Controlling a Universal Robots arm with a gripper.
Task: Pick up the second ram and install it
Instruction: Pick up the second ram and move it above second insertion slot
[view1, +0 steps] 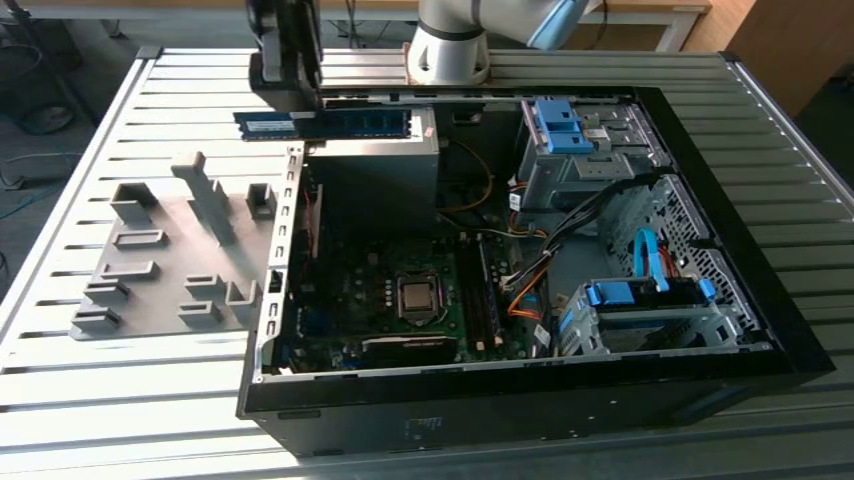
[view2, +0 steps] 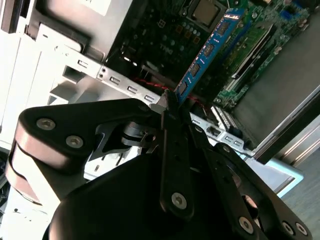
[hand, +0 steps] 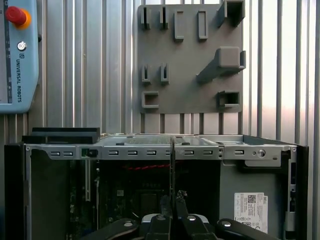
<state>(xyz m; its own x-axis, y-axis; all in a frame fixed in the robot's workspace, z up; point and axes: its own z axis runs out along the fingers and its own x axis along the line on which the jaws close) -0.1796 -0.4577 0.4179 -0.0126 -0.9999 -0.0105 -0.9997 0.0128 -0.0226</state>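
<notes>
Tool: the tool (view1: 284, 85) is seen in the exterior view above the rear corner of the open computer case (view1: 747, 300); its fingers (view2: 172, 107) are closed narrowly near the middle of the second ram (view2: 207, 50)
Second ram: it is held clear of the bench (view1: 134, 400), over the case's edge beside the power supply (view1: 374, 175); in the exterior view the blue stick (view1: 327, 124) is seen lying level, its long axis running toward the exterior view's right
Second wrist view: the stick is shown reaching straight out from the fingertips, with its row of black chips facing the camera; beyond it the motherboard (view2: 165, 35) and the processor (view2: 207, 11) are seen
First wrist view: the stick is seen edge-on as a thin dark line (hand: 172, 165) rising from the tool (hand: 172, 212); past the case's rim the grey slotted holder (hand: 190, 57) is seen on the bench, and a teach pendant (hand: 15, 55) with a red button lies well apart from it
Exterior view: the holder (view1: 174, 250) is seen just beside the case, on the exterior view's left
</notes>
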